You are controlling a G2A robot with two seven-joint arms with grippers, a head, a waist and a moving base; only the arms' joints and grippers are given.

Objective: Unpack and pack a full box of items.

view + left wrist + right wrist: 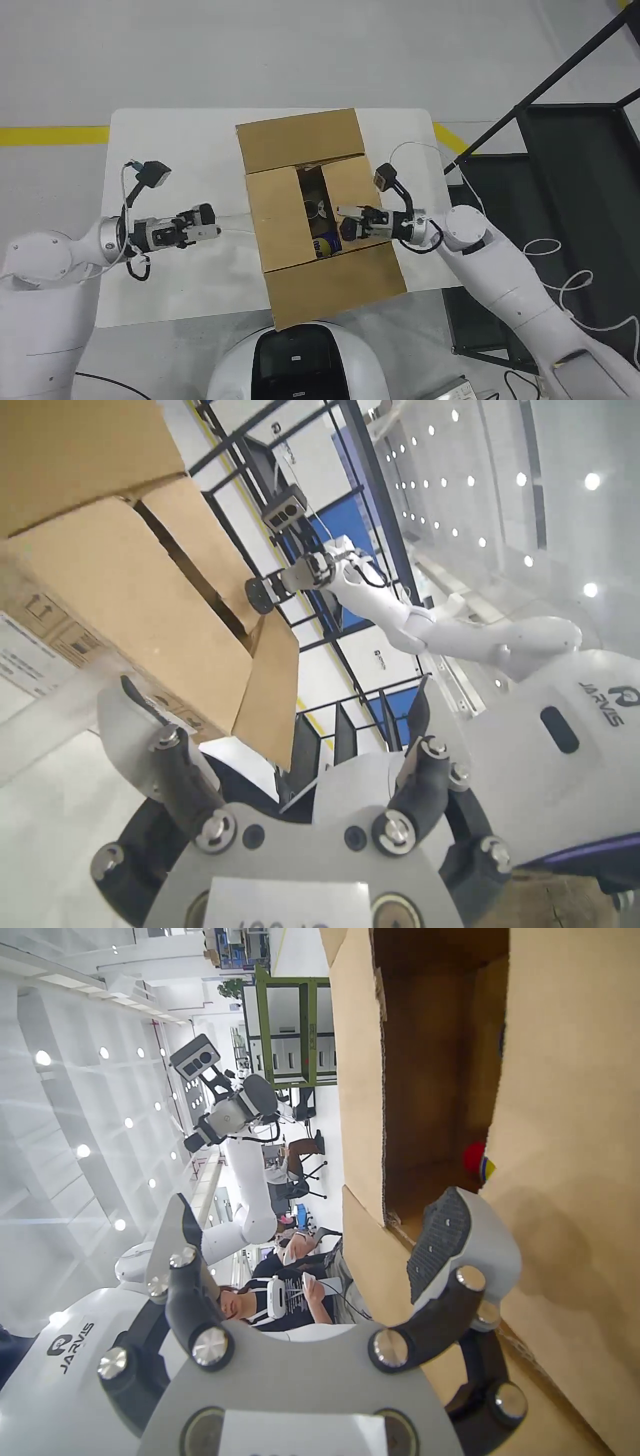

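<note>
The box [300,145] sat in the middle of the table [160,290] with its left and right flaps folded partly over the opening. From the top view I could see only a narrow slot of its inside, dark and crowded. A blue and yellow item [326,244] showed at the near end of the slot, and beyond it lay a greyish round thing [318,208] that I could not identify.

My right gripper [346,222] hung at the right edge of the opening, over the right flap, with its fingers spread wide and nothing between them. In the right wrist view one ribbed pad [440,1243] sat against the cardboard edge. The flap hid nearly all of the contents, leaving a red thing [474,1157] with a sliver of yellow and blue beside it.

My left gripper [208,224] was over the table to the left of the box, near it but apart, also wide open and empty. In the left wrist view the box's side was cut off at the frame edge. A pale blurred streak [45,710] crossed it by one finger, and I could not tell what it was.
</note>
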